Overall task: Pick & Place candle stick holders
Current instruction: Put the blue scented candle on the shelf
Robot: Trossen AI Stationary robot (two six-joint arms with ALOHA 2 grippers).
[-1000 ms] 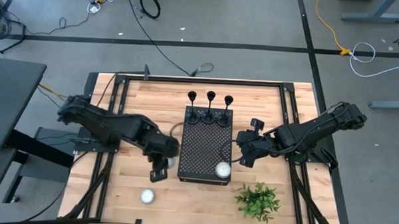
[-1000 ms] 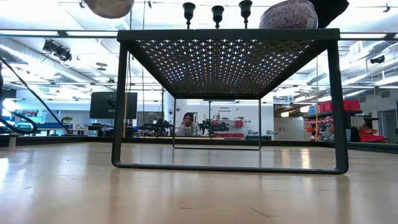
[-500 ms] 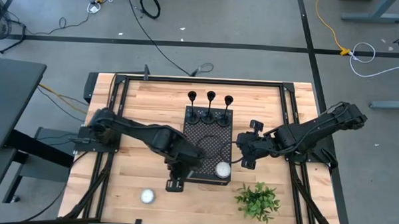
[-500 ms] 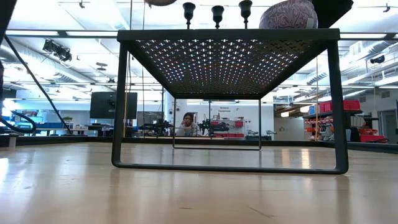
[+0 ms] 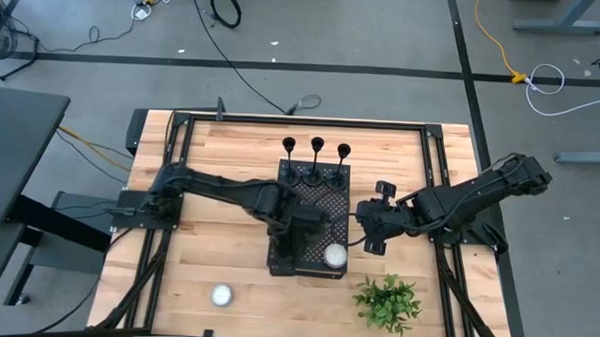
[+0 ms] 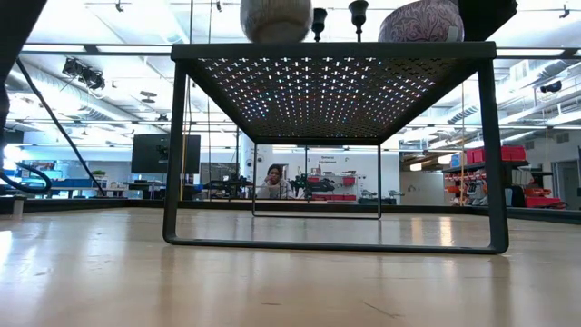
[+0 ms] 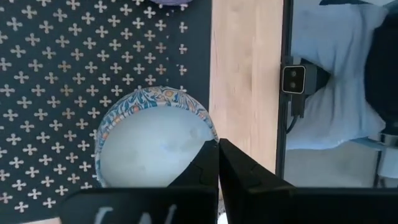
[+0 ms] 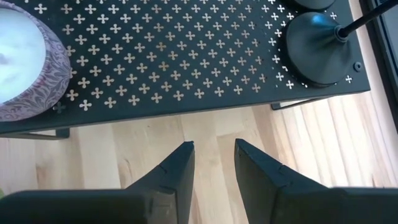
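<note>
Grey workshop floor with loose cables surrounds the wooden desk. At the desk's centre a black perforated box carries three candle stick holders along its 12 o'clock edge. Left hand, fingers pressed together, carries a patterned candle by its rim; right hand, narrowly parted, waits at 3 o'clock.

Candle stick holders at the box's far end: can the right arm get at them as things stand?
Probably yes. The right tool is open and empty beside the black box, and the candle stick holders stand uncovered; the left tool is over the box's near end.
</note>
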